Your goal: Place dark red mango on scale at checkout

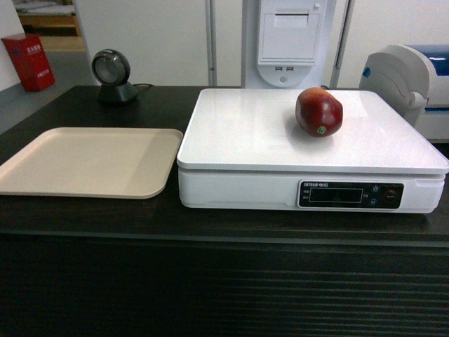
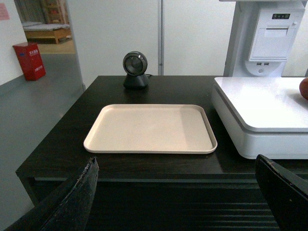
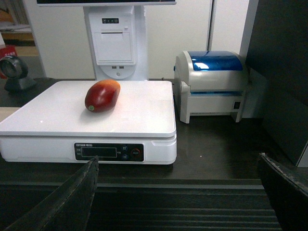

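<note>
The dark red mango [image 1: 319, 111] lies on the flat top of the white scale [image 1: 252, 140], toward its back right, its yellow-green spot facing me. The right wrist view shows the mango [image 3: 102, 95] on the scale [image 3: 134, 110] as well. The scale stands on the dark checkout [image 1: 210, 281] with its ribbed front. My left gripper [image 2: 175, 180] is open and empty, held back in front of the counter edge. My right gripper [image 3: 178, 180] is likewise open and empty, short of the counter. Neither gripper appears in the head view.
A flat beige tray [image 1: 88, 161] lies left of the scale. A round black scanner [image 1: 112, 76] stands at the back left. A white and blue printer [image 3: 211, 84] sits right of the scale. A white kiosk [image 1: 287, 42] rises behind.
</note>
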{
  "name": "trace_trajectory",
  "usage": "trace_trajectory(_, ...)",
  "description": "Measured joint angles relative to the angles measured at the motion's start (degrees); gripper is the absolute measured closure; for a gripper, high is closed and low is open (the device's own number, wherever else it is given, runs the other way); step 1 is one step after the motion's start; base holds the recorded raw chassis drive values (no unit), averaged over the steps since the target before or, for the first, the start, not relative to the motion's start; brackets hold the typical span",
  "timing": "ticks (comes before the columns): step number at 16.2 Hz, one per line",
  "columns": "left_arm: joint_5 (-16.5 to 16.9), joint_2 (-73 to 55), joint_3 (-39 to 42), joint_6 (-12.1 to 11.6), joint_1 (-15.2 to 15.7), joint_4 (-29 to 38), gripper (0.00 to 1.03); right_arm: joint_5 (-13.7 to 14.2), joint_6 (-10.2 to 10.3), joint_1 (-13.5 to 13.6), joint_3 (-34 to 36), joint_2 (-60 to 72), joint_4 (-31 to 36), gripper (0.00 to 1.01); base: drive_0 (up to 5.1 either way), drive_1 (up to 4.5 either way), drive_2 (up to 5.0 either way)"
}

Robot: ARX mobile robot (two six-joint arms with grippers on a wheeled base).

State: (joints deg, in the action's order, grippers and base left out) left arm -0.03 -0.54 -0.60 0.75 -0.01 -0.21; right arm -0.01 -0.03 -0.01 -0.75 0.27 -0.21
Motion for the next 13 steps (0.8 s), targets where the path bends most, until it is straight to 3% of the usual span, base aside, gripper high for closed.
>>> trace_trajectory(13,0.0,0.0,0.0,0.0,0.0,0.02,0.05,0.02,0.0,0.0,0.0,0.0,0.0,0.03,0.0,0.0,0.0)
